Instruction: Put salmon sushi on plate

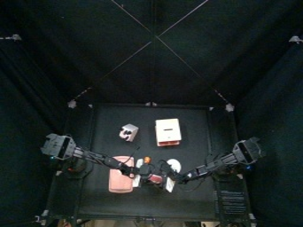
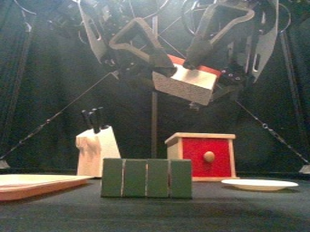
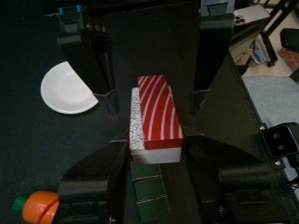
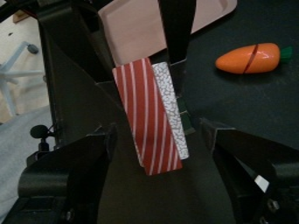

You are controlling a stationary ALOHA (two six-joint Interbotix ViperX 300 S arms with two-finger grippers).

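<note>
You have both arms meeting above the front half of the black table [image 1: 196, 120], with bare tabletop behind them up to the red box [image 1: 169, 132] and the knife block [image 1: 128, 133] near mid-table.

The left gripper [image 3: 156, 131] alone clamps one object: a block with a red, white-striped top layer over a speckled white base, the salmon sushi [image 2: 190, 80]. The left jaws are closed only to the block's width, pads pressed on its long sides; the right jaws are open around it, not touching. In the front view it hangs tilted, high above the table, clear of everything.

Below, you see a white round plate [image 2: 259, 184] near the front right edge, a pink rectangular board [image 1: 122, 178] at front left, and a green slotted block [image 2: 147, 178] at the front edge. An orange toy carrot [image 4: 249, 59] lies on the table beside the arms.
</note>
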